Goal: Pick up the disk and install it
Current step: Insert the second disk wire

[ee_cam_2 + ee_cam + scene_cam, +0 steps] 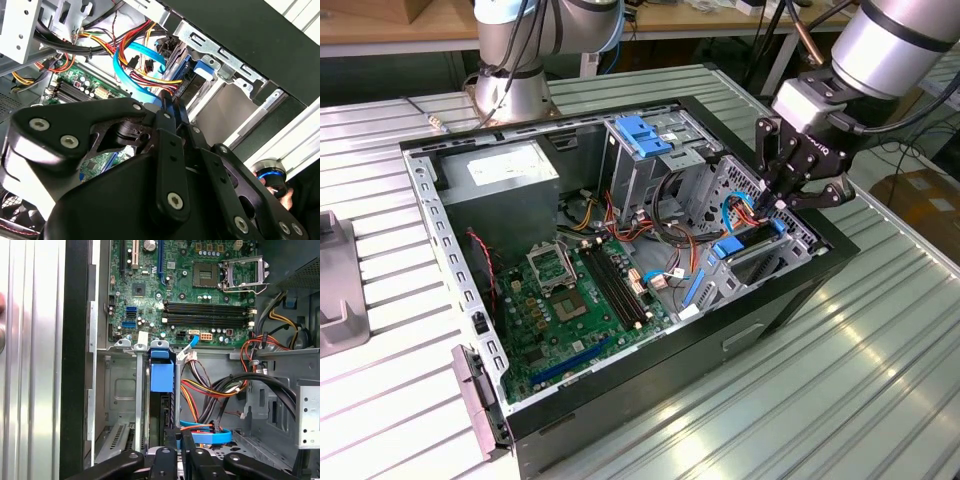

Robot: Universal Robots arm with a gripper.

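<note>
Disk (162, 390), dark metal with blue plastic rails, stands on edge in the bay of the open computer case (750, 330); my gripper (782, 198) above it, fingers closed on the flat blue cable.

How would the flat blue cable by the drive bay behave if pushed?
Probably floppy: the flat blue cable curves in a loose loop, so it should bend aside. Likely light, being a thin ribbon. It might snag, lying among the coloured wires.
</note>
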